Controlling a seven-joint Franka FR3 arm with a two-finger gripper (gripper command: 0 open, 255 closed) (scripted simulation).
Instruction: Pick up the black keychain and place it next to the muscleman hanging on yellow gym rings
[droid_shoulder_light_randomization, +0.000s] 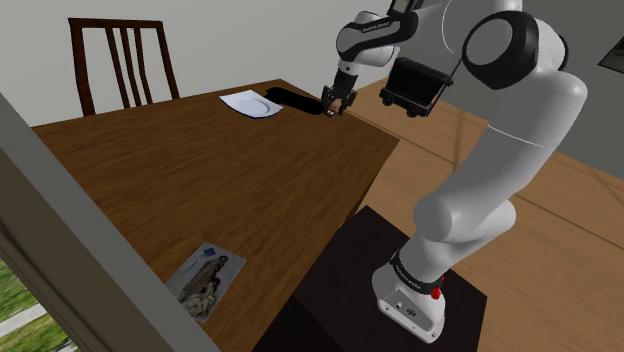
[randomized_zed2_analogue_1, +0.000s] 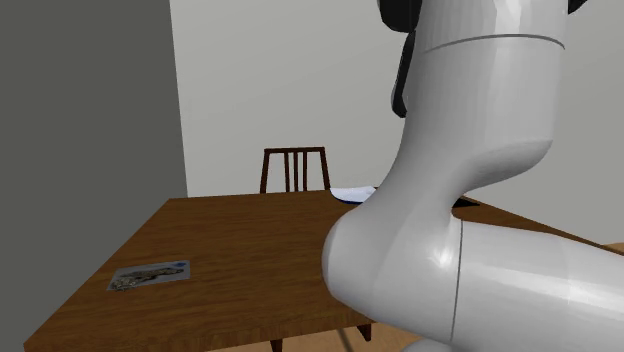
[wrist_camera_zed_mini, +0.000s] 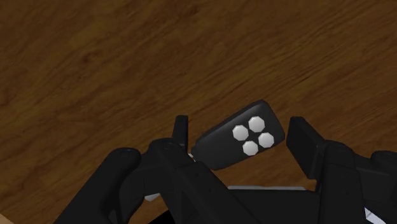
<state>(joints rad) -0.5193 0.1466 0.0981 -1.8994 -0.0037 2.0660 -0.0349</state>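
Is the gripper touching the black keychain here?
Cannot tell. Wrist view: the keychain lies between the open fingers, table showing beside one finger, but the other overlaps its end.

Soft, even light; shadows are faint. My white arm (randomized_zed2_analogue_1: 470, 130) carries smooth highlights, the surface (droid_shoulder_light_randomization: 230, 170) a dull sheen, and my tool (droid_shoulder_light_randomization: 333, 102) reads flat black.

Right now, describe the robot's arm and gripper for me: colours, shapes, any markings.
The arm is glossy white, with rounded, bulbous links and dark joints. A dark wrist band carries faint light lettering, and a small red mark sits on the white base. The gripper is all black, with two blocky, angular fingers.
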